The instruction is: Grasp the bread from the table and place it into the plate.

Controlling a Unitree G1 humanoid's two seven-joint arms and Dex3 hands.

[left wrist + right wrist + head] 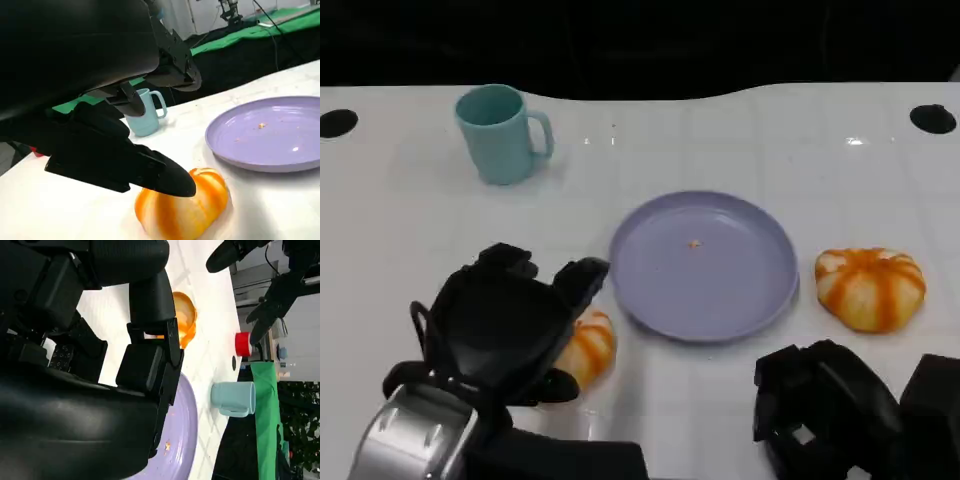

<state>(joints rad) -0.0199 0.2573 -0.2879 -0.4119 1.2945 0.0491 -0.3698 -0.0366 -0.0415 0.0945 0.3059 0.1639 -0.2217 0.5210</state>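
One orange-and-white striped bread [590, 345] lies on the table just left of the purple plate [705, 265]. My left hand [510, 325] is over its left part with fingers spread. In the left wrist view one finger [150, 172] lies across the top of this bread [182, 207], while the other fingers stay apart above it, and the plate [270, 132] is close beyond. A second striped bread [870, 288] sits right of the plate. My right hand [825, 410] rests near the table's front edge, holding nothing, its fingers loosely bent.
A teal mug [502, 132] stands at the back left, well away from the plate. The right wrist view shows the mug [235, 399], a bread [184, 315] and a small red object [242, 344] beyond the table. The plate holds only a crumb.
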